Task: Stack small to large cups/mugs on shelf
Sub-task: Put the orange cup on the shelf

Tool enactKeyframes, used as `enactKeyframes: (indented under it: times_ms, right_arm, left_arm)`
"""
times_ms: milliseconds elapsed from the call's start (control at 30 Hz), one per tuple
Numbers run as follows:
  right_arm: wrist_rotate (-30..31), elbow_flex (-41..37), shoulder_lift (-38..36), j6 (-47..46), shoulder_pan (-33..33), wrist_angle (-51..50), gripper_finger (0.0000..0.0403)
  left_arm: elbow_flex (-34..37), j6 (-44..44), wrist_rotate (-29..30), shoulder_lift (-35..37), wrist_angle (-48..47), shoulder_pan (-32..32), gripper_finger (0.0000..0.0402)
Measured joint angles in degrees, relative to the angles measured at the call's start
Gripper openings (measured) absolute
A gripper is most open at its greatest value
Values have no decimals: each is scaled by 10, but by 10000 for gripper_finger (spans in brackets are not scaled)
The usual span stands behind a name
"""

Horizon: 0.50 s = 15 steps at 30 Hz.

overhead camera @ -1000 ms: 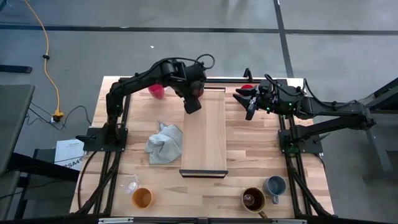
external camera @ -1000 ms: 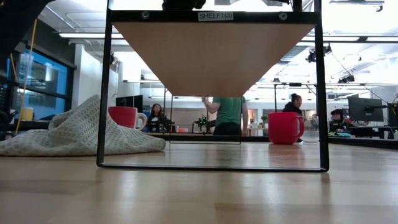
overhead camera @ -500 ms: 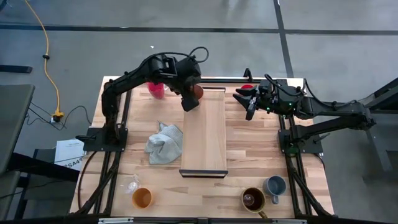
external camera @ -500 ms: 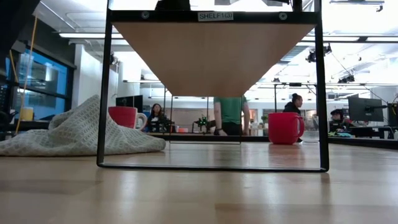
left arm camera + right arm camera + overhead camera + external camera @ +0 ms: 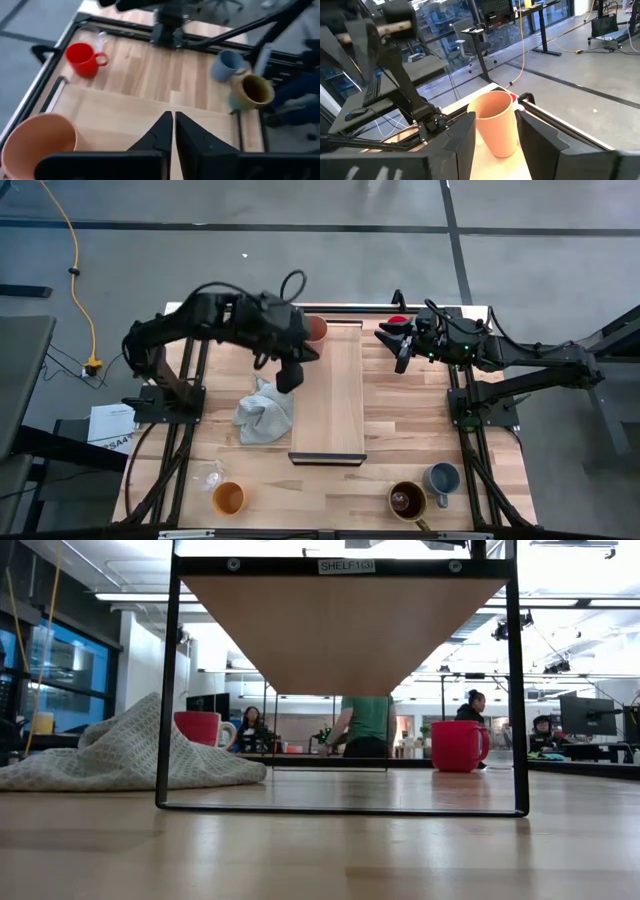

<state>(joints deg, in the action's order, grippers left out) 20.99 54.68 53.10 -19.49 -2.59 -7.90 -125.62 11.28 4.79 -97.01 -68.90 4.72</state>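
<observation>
Peach cup (image 5: 37, 142) on shelf (image 5: 125, 112), beside shut left fingers (image 5: 162, 131)

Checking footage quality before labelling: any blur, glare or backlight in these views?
High view: left arm smeared, the shelf sharp. Left wrist view: soft all over, the peach cup and red mug blurred. Low view: bright room behind, shelf underside shaded, near tabletop out of focus. Right wrist view: fairly sharp, daylight through far windows.
</observation>
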Motion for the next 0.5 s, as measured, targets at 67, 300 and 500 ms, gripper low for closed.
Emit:
enactKeyframes:
  times_ms: [67, 300, 500]
  right_arm:
    - [0, 0, 0, 0, 0, 0, 138]
    - [0, 0, 0, 0, 0, -2, 138]
    - [0, 0, 0, 0, 0, -3, 138]
  left_arm:
    - [76, 18, 11, 27, 47, -10, 4]
    - [448, 131, 31, 171, 360, -14, 0]
    - [632, 228, 70, 195, 565, -14, 0]
